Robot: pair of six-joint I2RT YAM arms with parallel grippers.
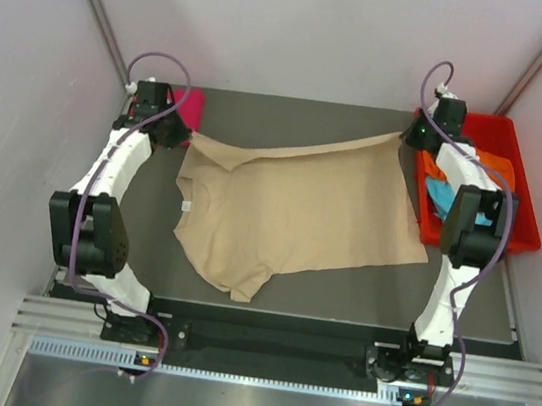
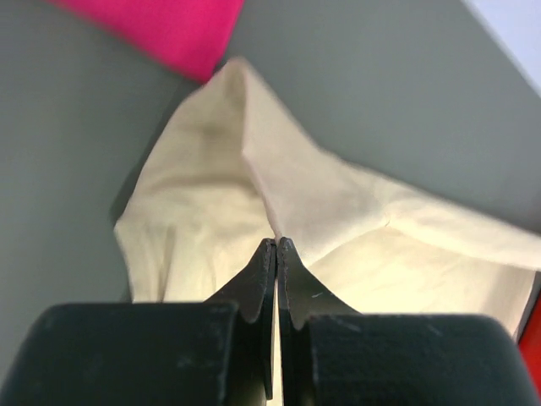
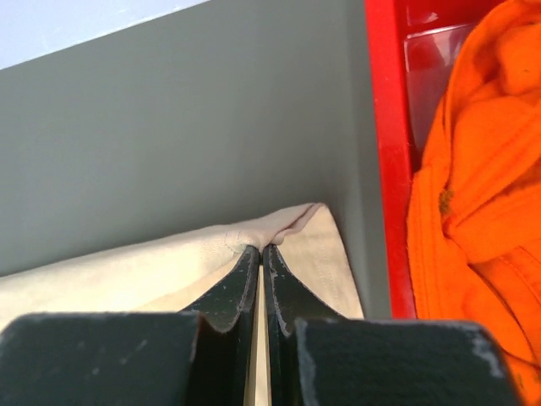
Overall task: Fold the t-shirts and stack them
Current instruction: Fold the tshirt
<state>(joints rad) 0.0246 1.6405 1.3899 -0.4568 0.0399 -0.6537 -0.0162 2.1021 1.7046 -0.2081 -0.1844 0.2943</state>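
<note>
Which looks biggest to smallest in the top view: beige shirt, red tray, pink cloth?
1. beige shirt, largest.
2. red tray, second.
3. pink cloth, smallest showing; the left arm hides part of it.

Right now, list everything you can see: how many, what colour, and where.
table: one, dark grey, under everything
tray: one, red, far right
beige t-shirt: one, tan, spread across the middle
pink t-shirt: one, magenta, far left corner
orange t-shirt: one, orange, in the tray
blue t-shirt: one, light blue, in the tray
left pincer: one, black, shut on the beige t-shirt's far left corner
right pincer: one, black, shut on its far right corner
</note>
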